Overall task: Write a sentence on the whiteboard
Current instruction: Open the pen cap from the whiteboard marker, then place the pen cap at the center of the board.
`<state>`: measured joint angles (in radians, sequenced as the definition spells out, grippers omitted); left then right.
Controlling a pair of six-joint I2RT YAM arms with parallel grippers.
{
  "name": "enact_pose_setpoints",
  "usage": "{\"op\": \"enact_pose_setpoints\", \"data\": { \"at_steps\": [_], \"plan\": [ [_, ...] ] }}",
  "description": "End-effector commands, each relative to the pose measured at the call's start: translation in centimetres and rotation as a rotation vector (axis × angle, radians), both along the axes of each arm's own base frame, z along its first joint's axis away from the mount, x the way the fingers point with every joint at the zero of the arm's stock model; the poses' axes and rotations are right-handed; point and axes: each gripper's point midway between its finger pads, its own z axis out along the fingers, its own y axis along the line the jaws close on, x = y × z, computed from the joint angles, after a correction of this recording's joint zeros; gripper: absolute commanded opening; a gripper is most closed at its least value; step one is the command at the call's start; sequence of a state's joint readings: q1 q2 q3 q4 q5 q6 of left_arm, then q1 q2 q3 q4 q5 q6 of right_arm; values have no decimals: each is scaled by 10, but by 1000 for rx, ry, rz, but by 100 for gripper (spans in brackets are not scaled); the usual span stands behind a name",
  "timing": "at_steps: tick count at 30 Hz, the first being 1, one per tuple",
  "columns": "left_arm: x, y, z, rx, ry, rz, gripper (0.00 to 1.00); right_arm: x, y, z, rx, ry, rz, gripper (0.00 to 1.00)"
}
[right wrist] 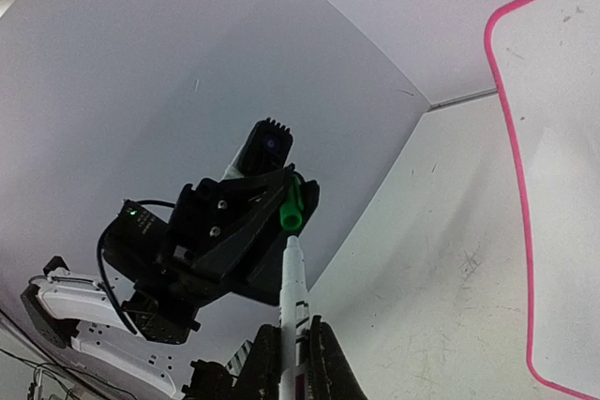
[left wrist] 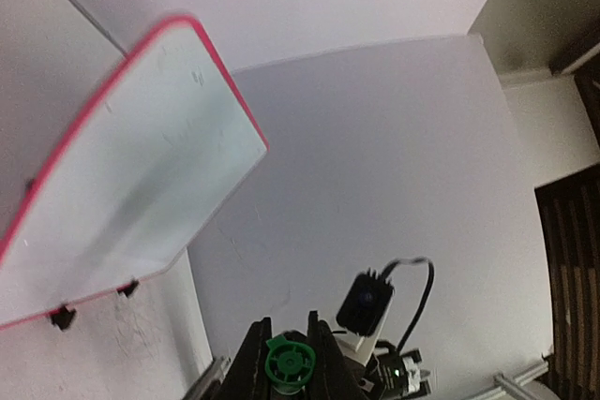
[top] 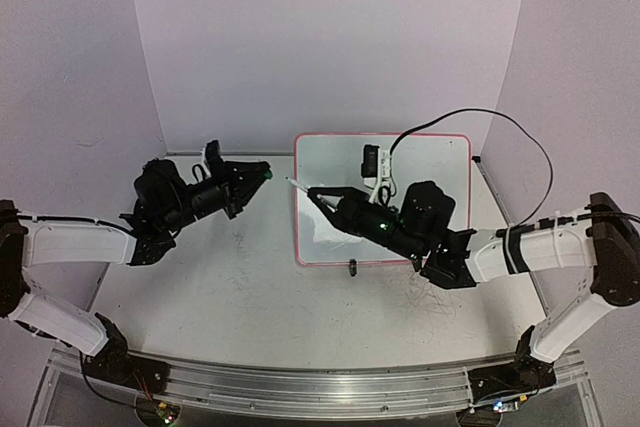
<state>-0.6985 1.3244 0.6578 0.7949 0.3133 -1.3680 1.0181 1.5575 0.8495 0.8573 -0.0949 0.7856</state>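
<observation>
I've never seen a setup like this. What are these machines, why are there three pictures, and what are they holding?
These are two robot arms bolted to a table. One picture looks down from above; the other two come from cameras on each arm's wrist. A small whiteboard with a pink-red frame lies on the table, with no writing that I can see. The right gripper is shut on a white marker, its tip bare. The left gripper is shut on the marker's green cap. The two arms look to have just pulled the cap off.
</observation>
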Motion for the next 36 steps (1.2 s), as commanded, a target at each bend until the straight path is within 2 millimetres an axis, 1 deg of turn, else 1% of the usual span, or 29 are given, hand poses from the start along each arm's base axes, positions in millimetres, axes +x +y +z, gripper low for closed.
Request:
{"op": "enact_pose_setpoints", "data": {
  "at_steps": [1,4,7,8,10,11,14,16,18,24,27,29,33,36],
  "plan": [
    [23,60,12,-22,-23,184,0,-4,-36,48,96,-86,-57,0],
    [26,83,3,27,-13,251,0,-13,-50,44,70,-88,-60,0],
    [22,94,-16,119,8,289,0,-24,-62,44,27,-122,-48,0],
    [20,96,-26,155,25,291,0,-26,-65,44,6,-137,-48,0],
    [15,97,-52,229,69,279,0,-28,-75,44,-33,-154,-75,0],
    [13,97,-68,285,97,264,0,-26,-82,44,-54,-166,-109,0],
    [8,98,-131,554,233,214,0,-22,-101,48,-105,-193,-193,0],
    [0,100,-168,732,300,163,0,-18,-111,52,-143,-215,-247,0],
    [-12,100,-191,868,328,132,0,-15,-117,56,-176,-242,-283,0],
    [-33,99,-220,1093,322,147,0,-9,-123,65,-225,-279,-334,0],
    [-39,103,-238,1153,365,131,0,-9,-126,68,-222,-283,-346,0],
    [-42,104,-245,1172,380,114,0,-9,-125,69,-220,-285,-343,0],
    [-43,102,-249,1185,377,91,1,-10,-125,68,-223,-288,-338,0],
    [-43,101,-250,1194,373,81,6,-11,-126,68,-220,-287,-337,0]
  ]
}}
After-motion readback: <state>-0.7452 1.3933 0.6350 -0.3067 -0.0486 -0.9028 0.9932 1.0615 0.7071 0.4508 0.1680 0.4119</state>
